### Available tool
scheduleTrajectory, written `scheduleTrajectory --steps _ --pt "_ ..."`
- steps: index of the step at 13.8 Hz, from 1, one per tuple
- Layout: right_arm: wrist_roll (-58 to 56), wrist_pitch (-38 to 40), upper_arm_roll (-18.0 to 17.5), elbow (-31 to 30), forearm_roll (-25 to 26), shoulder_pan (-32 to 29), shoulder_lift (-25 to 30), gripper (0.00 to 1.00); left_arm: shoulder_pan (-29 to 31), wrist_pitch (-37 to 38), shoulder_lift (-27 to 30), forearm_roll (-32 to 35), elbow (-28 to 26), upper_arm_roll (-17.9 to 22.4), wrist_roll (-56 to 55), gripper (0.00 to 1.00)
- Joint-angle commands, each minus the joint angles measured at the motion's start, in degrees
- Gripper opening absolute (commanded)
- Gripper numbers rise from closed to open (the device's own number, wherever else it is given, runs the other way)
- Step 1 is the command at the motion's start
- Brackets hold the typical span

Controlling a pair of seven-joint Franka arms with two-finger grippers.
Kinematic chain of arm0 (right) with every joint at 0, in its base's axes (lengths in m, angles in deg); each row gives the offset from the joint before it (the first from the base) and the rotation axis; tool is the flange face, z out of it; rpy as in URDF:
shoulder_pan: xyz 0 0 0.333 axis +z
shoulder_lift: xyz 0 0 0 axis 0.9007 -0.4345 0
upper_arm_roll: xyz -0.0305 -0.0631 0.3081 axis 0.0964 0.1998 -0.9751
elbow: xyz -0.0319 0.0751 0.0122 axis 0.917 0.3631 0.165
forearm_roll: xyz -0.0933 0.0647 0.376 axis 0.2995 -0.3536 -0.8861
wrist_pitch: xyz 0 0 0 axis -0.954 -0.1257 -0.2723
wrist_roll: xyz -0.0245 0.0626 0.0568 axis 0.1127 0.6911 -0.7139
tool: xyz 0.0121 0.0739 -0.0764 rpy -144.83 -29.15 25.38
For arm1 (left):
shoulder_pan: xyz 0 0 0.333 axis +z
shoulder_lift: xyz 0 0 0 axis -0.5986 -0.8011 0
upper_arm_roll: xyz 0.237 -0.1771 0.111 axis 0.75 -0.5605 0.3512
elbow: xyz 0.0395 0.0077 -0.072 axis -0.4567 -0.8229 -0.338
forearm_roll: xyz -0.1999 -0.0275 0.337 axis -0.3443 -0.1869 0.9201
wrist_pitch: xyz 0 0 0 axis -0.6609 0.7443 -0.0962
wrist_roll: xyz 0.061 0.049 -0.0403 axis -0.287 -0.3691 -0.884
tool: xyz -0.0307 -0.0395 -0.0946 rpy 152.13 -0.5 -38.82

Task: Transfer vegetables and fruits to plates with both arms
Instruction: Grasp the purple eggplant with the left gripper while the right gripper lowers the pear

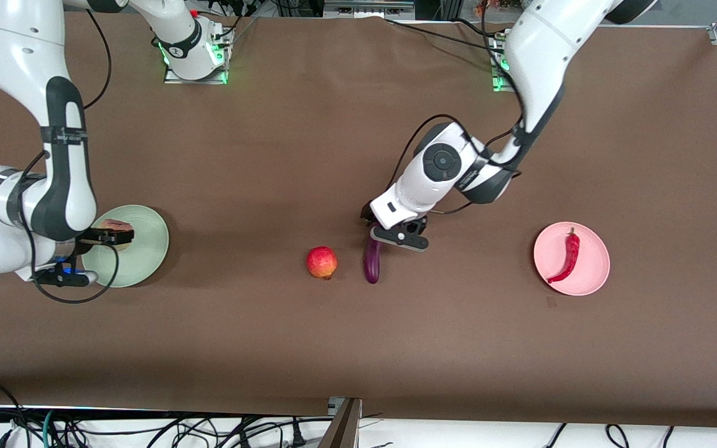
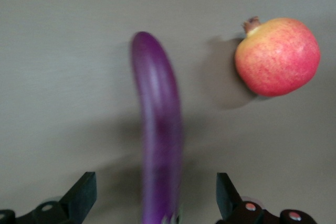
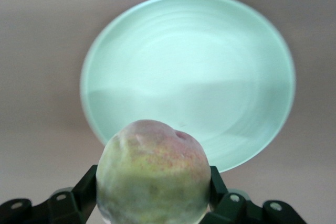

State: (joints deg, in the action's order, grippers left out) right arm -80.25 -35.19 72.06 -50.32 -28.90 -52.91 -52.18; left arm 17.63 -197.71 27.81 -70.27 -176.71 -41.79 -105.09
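currently left gripper [image 1: 376,235] hangs over the eggplant's [image 1: 372,261] stem end, fingers [image 2: 83,195] spread wide either side, not touching. eggplant lies on the table beside the red-orange fruit [image 1: 322,262]; glossy, stiff, likely slippery, so grab mid-body. right gripper [image 1: 111,236] is clamped on the peach [image 3: 154,174] over the mint plate [image 1: 147,249]. chili [image 1: 567,256] sits on the pink plate [image 1: 592,274].

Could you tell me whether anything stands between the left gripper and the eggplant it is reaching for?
Nothing visible does. The left gripper hangs open directly over the eggplant, its jaws on either side of the stem end with only bare table between. The red-orange fruit lies beside the eggplant, apart from it.
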Motion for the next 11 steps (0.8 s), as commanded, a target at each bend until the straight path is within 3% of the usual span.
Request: scheduleTrajectory --steps 1,3,4,5,8,11 --pt "-1.3 -2.7 -0.8 -0.2 1.0 -1.3 -1.2 0.21 -1.3 -3.3 -2.8 0.7 1.0 1.2 0.8 0.96" --pt "-2.9 -5.2 -0.8 -0.3 1.4 -2.4 -2.2 0.21 -2.7 -3.4 -4.8 9.7 1.2 1.2 0.7 0.35" --pt "-3.0 -6.3 -0.8 -0.3 1.4 -2.5 -2.6 0.21 -2.5 -3.4 -4.8 12.6 1.1 1.3 -0.1 0.11" --pt "-3.1 -7.3 -0.8 -0.3 1.4 -2.5 -3.2 0.22 -2.0 -3.3 -4.6 12.7 1.0 1.2 -0.6 0.00" --pt "-3.1 -10.2 -0.8 -0.6 1.4 -2.5 -4.2 0.22 -0.5 -0.5 -1.1 12.8 1.0 1.3 -0.9 0.00" --pt "-3.2 -11.2 -0.8 -0.7 1.4 -2.6 -4.9 0.26 3.6 14.8 6.4 13.2 1.5 1.1 0.0 0.00"
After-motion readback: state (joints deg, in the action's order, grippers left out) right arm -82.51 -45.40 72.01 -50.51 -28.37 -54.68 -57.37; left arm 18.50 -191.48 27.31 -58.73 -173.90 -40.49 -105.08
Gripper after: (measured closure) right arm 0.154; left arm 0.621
